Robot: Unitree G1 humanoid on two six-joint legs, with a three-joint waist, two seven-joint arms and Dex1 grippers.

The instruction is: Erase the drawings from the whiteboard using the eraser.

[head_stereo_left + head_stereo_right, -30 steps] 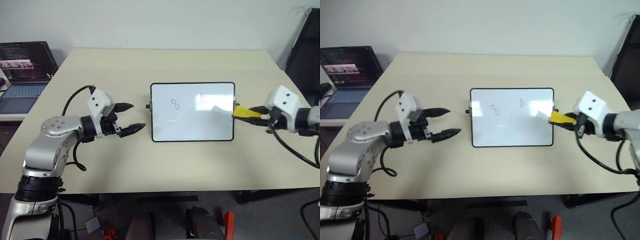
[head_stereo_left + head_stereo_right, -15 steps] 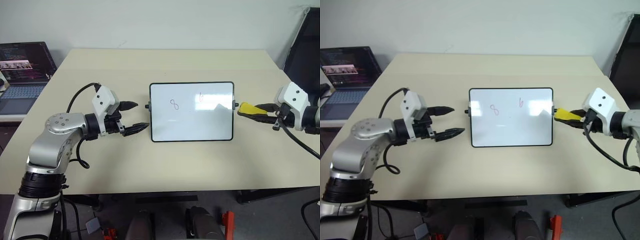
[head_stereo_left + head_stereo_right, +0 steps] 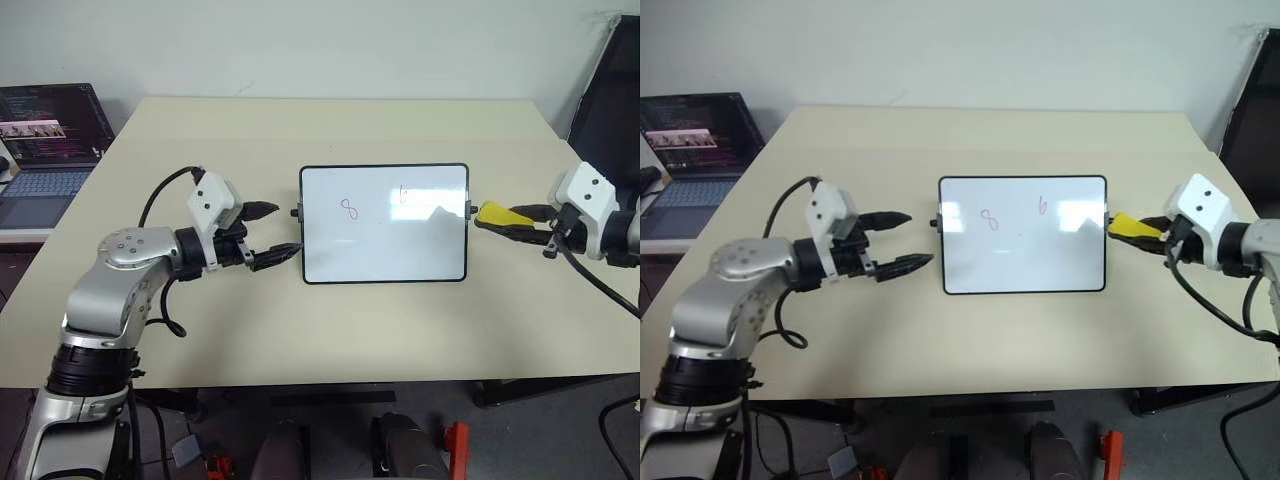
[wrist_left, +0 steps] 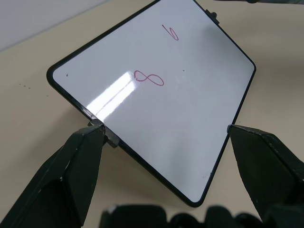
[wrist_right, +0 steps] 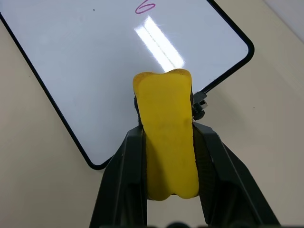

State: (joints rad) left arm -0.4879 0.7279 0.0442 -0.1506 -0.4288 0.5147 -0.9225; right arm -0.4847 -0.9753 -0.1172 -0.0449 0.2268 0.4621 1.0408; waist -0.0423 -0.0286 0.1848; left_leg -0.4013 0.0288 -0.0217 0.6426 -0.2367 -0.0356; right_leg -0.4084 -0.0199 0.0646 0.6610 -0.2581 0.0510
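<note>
Two drawings remain legible on the whiteboard (image 3: pixel 385 224): an "8" (image 3: pixel 349 209) left of centre and a "6" (image 3: pixel 403 194) toward the upper right, both thin reddish marks.

Surroundings: an open laptop (image 3: pixel 45 150) with a lit screen sits off the worktop's (image 3: pixel 330 320) left edge, at about 10 o'clock from the board; a dark upright panel (image 3: pixel 612 110) stands at about 2 o'clock. Nothing lies between either claw and the board.

Whiteboard: lies flat at the worktop's centre, long axis running 9 to 3 o'clock, one black knob on each short side.

Eraser (image 3: pixel 497 216): yellow block, long axis pointing toward 9 o'clock at the board's right short side, its tip just beside the right knob, off the white surface.

Right claw (image 3: pixel 505 221): clamped on the eraser, at 3 o'clock from the board.

Left claw (image 3: pixel 268 232): fingers spread apart, holding nothing, at 9 o'clock from the board, tips near the left short side.

View notes: the left wrist view shows one finger (image 4: pixel 61 180) close beside the left knob and a small dark speck on the board near the "6". The right wrist view shows the eraser's pinched waist between the fingers (image 5: pixel 124 175) and glare streaks on the board.
</note>
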